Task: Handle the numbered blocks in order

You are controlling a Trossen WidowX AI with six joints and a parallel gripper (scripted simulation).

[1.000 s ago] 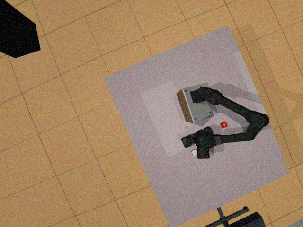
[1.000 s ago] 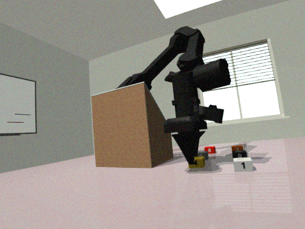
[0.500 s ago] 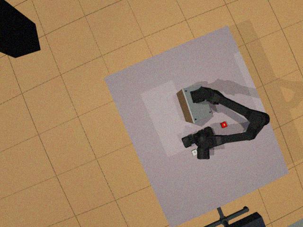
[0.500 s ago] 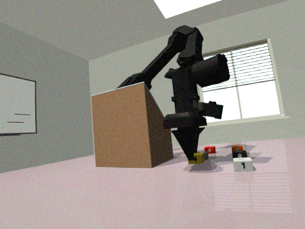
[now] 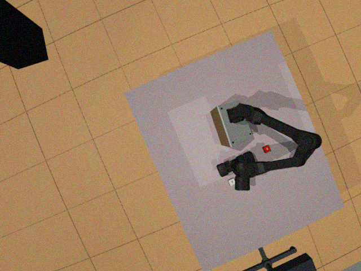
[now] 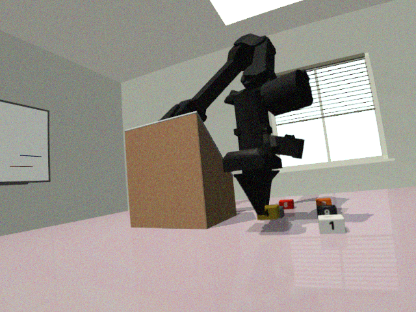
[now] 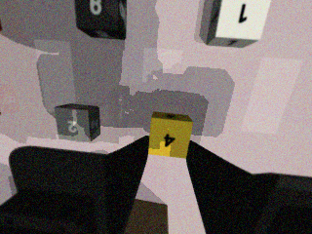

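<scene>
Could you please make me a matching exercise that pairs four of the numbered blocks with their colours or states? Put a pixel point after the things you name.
Column one:
1. block showing 4 [image 6: 272,212] [image 7: 171,137]
2. block showing 1 [image 5: 231,182] [image 6: 331,224] [image 7: 242,19]
3. block showing 8 [image 5: 267,149] [image 6: 286,204]
4. block showing 2 [image 6: 281,212] [image 7: 77,122]

Column two:
A. black, resting on the table [image 5: 221,218] [image 6: 168,262]
B. white
C. gray
D. held in the gripper [image 6: 263,214] [image 7: 169,142], raised off the table

Right pairs: 1-D, 2-B, 3-A, 4-C
</scene>
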